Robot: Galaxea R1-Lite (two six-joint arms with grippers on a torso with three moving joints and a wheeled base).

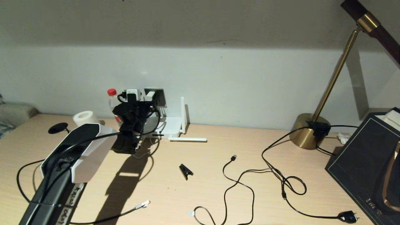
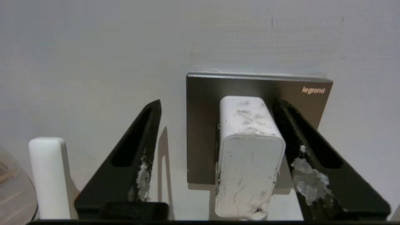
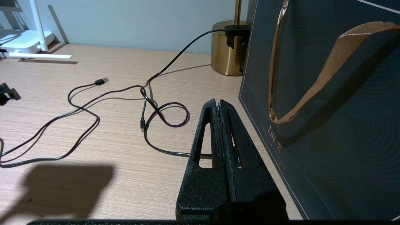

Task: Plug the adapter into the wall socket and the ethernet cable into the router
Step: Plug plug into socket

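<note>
The white adapter [image 2: 250, 156] sits with its front against the grey wall socket [image 2: 203, 125], its back face toward my left wrist camera. My left gripper [image 2: 218, 103] is open around it. One finger [image 2: 300, 140] lies close along the adapter's side; the other finger [image 2: 140, 150] stands well clear. In the head view the left gripper [image 1: 145, 100] is at the wall socket [image 1: 157, 95], above the white router [image 1: 170, 126]. The ethernet cable [image 1: 142, 205] lies loose near the table's front edge, its clear connector free. My right gripper [image 3: 217, 101] is shut and empty, low over the table beside a dark bag.
A thin black USB cable [image 1: 232, 157] and a cord with a black plug [image 1: 348, 216] snake across the table's middle and right. A black clip [image 1: 186, 171], brass lamp base [image 1: 307, 131], dark paper bag [image 1: 365, 156], tape roll [image 1: 83, 118] and red-capped bottle [image 1: 112, 93] also stand here.
</note>
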